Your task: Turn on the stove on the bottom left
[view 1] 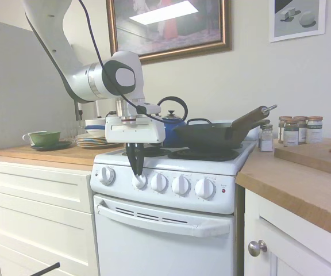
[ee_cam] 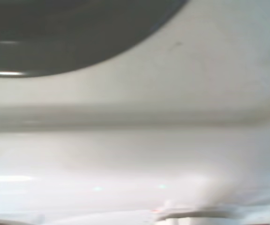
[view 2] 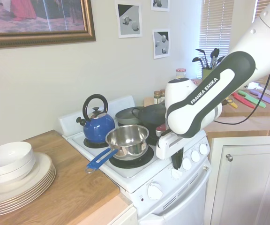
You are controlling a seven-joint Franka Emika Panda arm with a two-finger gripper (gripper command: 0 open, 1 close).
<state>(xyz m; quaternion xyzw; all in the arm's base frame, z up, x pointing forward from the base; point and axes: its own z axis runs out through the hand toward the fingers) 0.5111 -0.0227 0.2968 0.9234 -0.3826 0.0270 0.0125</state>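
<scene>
While hanging straight down over the front panel, gripper (view 1: pixel 137 172) meets the second knob (view 1: pixel 139 181) from the left, dark fingers drawn close together on it, apparently pinching it; cannot confirm from the blurred wrist view, which offers only white panel and a dark burner edge. Judged as the turning step: keep the pinch firm and centred on the knob's axis, rotate about that axis rather than dragging sideways, and push in slightly if the knob resists. Watch the small red light (view 1: pixel 223 188) at the panel's right end for confirmation. Worth checking that this knob really governs the front-left burner, since the leftmost knob (view 1: pixel 107 175) sits just beside it.

Further out, stove (view 1: pixel 165 230) stands between white cabinets with a wooden surface (view 1: pixel 303 184). Front-left burner carries a steel saucepan (view 2: pixel 127 139) with a blue handle; blue kettle (view 2: pixel 96 125) behind it, black wok (view 1: pixel 211 135) to the right. Keep the wrist clear of the saucepan handle. Stacked plates (view 2: pixel 18 180) lie on the surface, well apart.
</scene>
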